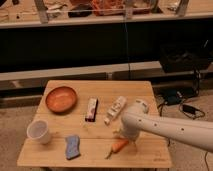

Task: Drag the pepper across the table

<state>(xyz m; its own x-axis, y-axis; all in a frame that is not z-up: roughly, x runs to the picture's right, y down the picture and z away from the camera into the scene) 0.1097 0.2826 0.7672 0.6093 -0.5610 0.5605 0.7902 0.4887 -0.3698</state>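
The pepper (pixel 119 146) lies flat near the lower edge of the tabletop (pixel 145 153), a little right of centre in the lower part of the frame; its thick orange end points up and right, its thin greenish stem tip down and left. I judge it light and fairly stiff, with a smooth skin that could slip or roll under a sideways push. Being tapered, it would likely pivot rather than slide straight if I press it off-centre; the stem looks too thin to hold by. I would take it across the thick shoulder, jaws set crosswise over the body, and press only lightly; the gaps between the planks may snag the stem tip, so dragging with the thick end leading seems safer to me.

The end effector (pixel 125 134) sits just beside that thick end, up and right of it, at the tip of the pale arm (pixel 170 129) that comes in from the right edge of the frame; it is released and holds nothing. Whether it touches the pepper I cannot tell, since the wrist hides the contact.

Further out, a white bottle (pixel 116 109) lies just above the end effector, with a dark packet (pixel 91 108) to its left. An orange bowl (pixel 61 99) sits in the upper left of the tabletop; a white cup (pixel 39 131) stands at the left edge. A blue sponge (pixel 73 147) lies between the cup and the pepper, so a drag leftward would meet it.
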